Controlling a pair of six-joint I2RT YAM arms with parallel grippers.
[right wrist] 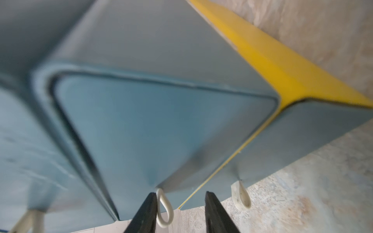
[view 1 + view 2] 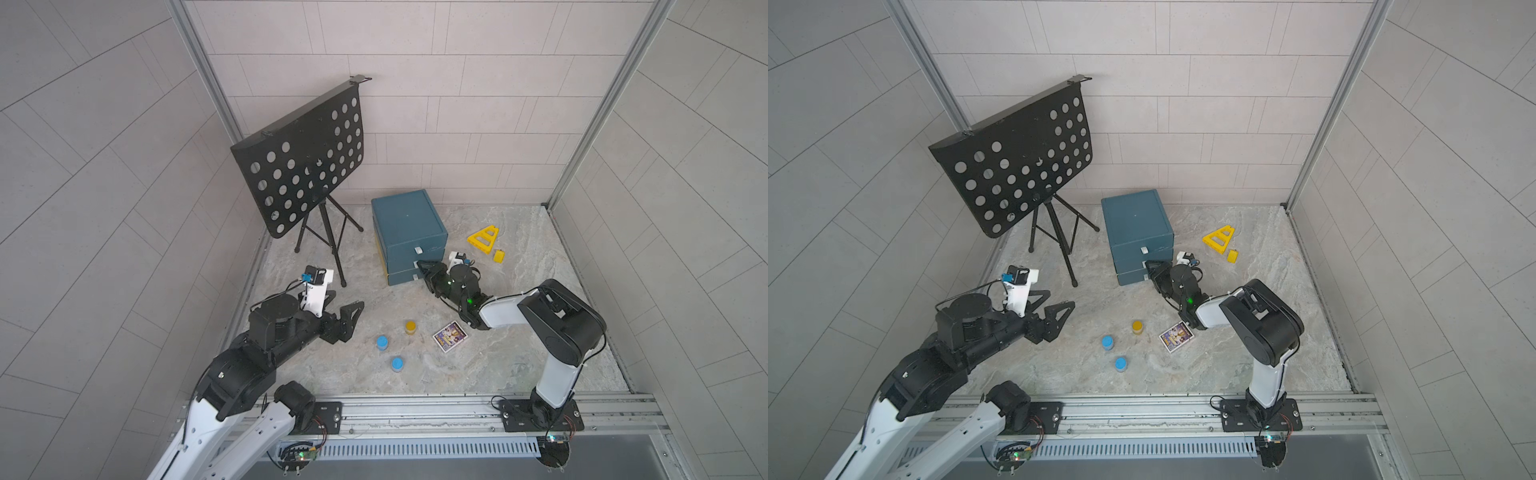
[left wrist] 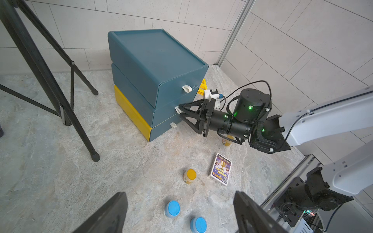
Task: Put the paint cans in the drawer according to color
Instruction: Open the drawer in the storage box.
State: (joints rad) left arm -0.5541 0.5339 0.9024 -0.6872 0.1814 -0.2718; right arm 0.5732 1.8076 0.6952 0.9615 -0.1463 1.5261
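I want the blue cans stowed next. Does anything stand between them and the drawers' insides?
Yes: all three drawers are shut, so their fronts block the blue cans. The right gripper straddles the middle drawer's loop, jaws not closed on it.

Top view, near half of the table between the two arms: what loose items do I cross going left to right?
Blue-topped small round jar → second blue-topped jar, lower in the picture → amber-topped round jar → purple printed card box, lying flat.
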